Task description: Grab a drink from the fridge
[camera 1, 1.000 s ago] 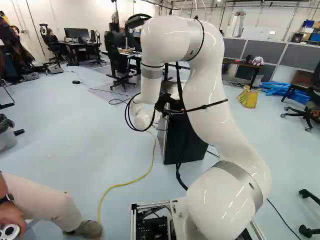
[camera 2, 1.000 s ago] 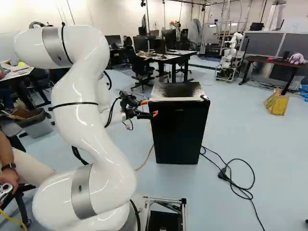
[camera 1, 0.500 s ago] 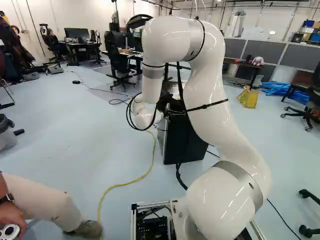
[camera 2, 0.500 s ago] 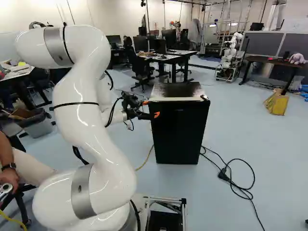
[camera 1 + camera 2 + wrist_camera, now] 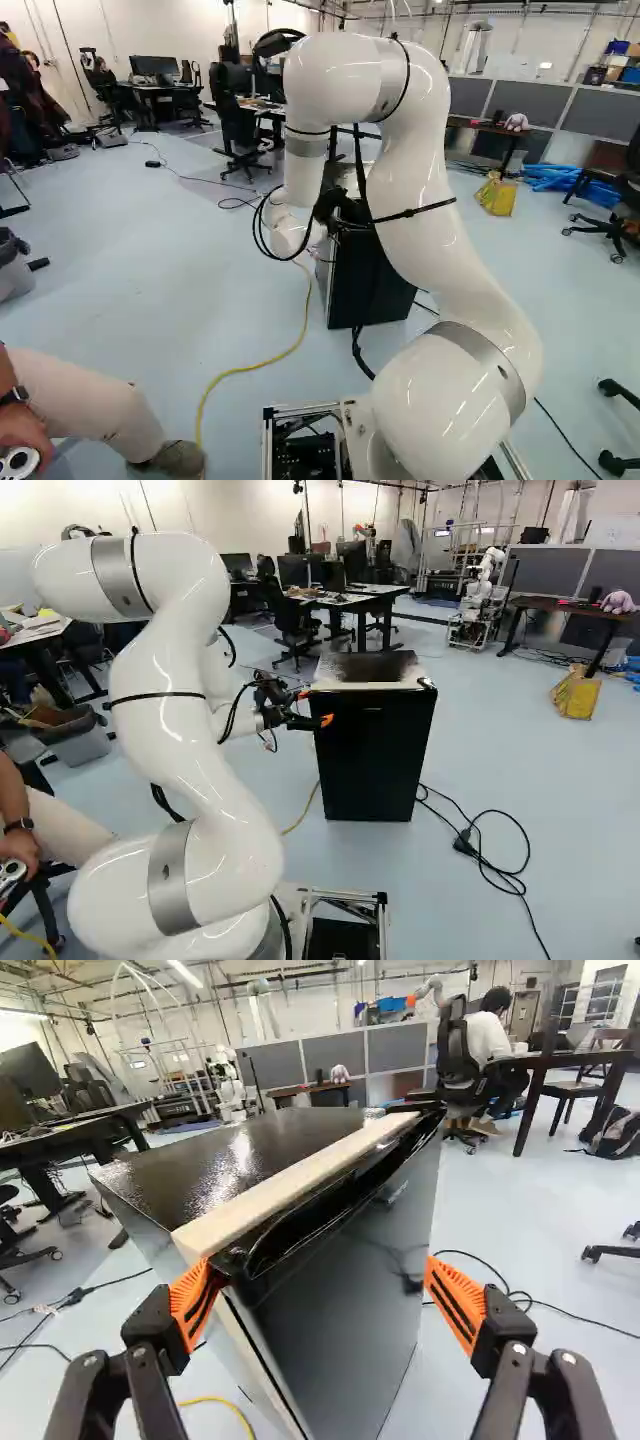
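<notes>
- Fridge [image 5: 372, 748], one, black: upright on the floor [image 5: 270, 845], just beside the gripper [image 5: 315, 706], its door shut; right of the arm [image 5: 165, 720] in the right base view, partly behind the arm in the left.
- Fridge top, dark and glossy (the ceiling light shines back from it in the wrist view), with a pale strip [image 5: 290, 1182] along the door side.
- Gripper [image 5: 322, 1291], black, two orange pads: fingers wide apart, clamped on nothing. One pad [image 5: 193, 1305] at the fridge's corner, by the end of the pale strip; whether it touches cannot be told. The other pad [image 5: 455, 1300] stands apart, out in front of the door.
- Yellow cable [image 5: 245, 369], one: on the floor, running toward the fridge.
- Black cable [image 5: 500, 872], loosely coiled: on the floor beside the fridge, with a plug [image 5: 463, 842].
- Yellow bag [image 5: 575, 695], one: on the floor, well apart from the fridge.
- Plush toy [image 5: 617, 602], one, pinkish: on a tabletop [image 5: 560, 606] farther back.
- Another robot [image 5: 480, 600], white: beyond the fridge.
</notes>
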You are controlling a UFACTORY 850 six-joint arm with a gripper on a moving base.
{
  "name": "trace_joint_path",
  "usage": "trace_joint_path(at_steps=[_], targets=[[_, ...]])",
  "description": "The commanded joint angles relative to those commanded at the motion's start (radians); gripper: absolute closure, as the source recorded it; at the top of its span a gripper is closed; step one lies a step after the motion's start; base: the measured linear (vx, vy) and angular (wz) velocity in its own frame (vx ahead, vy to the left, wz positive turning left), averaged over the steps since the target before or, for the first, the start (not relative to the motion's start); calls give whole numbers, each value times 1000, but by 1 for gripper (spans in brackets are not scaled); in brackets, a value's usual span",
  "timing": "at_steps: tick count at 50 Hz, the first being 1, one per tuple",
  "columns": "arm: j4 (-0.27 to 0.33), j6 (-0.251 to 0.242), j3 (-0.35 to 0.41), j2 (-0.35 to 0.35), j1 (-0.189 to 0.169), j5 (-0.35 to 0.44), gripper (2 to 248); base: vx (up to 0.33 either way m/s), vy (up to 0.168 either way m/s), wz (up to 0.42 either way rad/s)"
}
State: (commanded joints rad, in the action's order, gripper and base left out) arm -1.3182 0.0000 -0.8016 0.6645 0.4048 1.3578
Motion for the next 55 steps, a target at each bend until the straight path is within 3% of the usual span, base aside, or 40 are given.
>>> trace_joint_path(at_steps=[55], targets=[[-101,0,157,-81,43,0,3,0,0,0]])
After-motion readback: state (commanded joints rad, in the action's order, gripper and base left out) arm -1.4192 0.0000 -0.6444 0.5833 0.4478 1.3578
